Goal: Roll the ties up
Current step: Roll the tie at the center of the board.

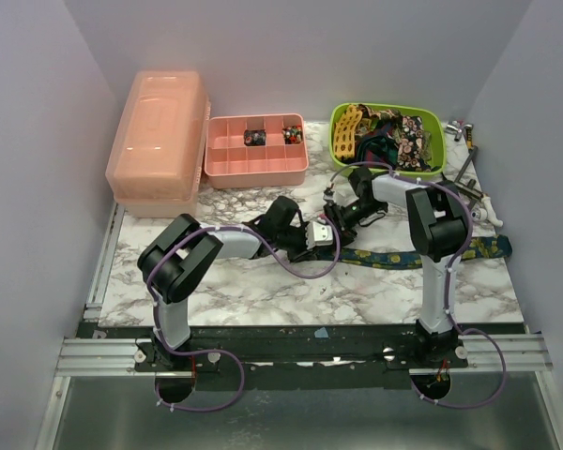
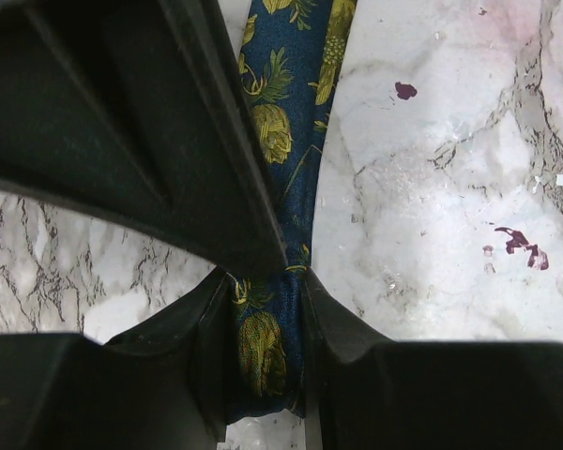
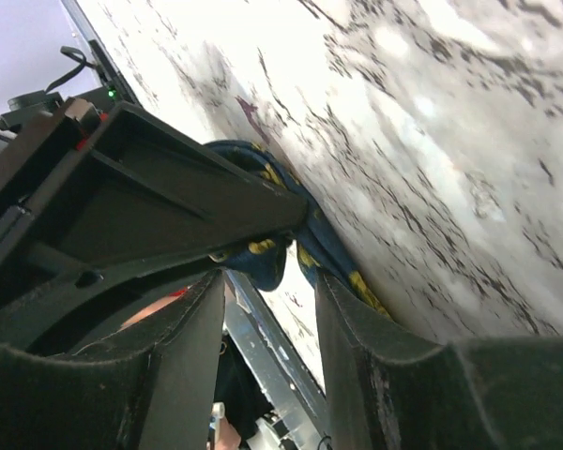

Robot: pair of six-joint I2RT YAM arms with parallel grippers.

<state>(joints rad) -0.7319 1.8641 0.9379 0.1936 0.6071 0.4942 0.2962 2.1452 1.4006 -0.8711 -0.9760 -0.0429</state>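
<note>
**Item 1:** navy tie (image 1: 422,255), yellow-green fruit print. Loc: laid flat across the desk (image 1: 263,291), centre to R edge. Its near end sits at centre, where both sets of jaws meet. My read: strip is left stretched straight so the roll can travel along it w/o twisting.

**Item 2:** L jaws, on L arm (image 1: 183,258). Closed on the navy tie (image 2: 286,112). L wrist view shows the fabric pinched between them, the long run leading away over the marble. Prob. there to pin the strip while the end gets turned.

**Item 3:** R jaws, on R arm (image 1: 436,225). The curled tie end (image 3: 267,258) sits right at their tips. A gap shows lower down btwn them, so I can't tell if they pinch the curl or only stand around it. I judge this the start of the roll, w/ only a first turn formed.

**Item 4:** green basket (image 1: 422,172), back R. Holds the other ties (image 1: 394,131) in a heap, incl. yellow lattice (image 1: 349,127). All unrolled, not yet handled.

**Item 5:** pink divided tray (image 1: 255,173), back centre, small bits in two cells. Likely dest. for finished rolls, but that's a guess.

**Item 6:** pink lidded box (image 1: 159,131), back L, shut. Also metal tools (image 1: 469,169) at R edge, not in use.

**Markings:** no brand, label or legible text on any item in any view.
</note>
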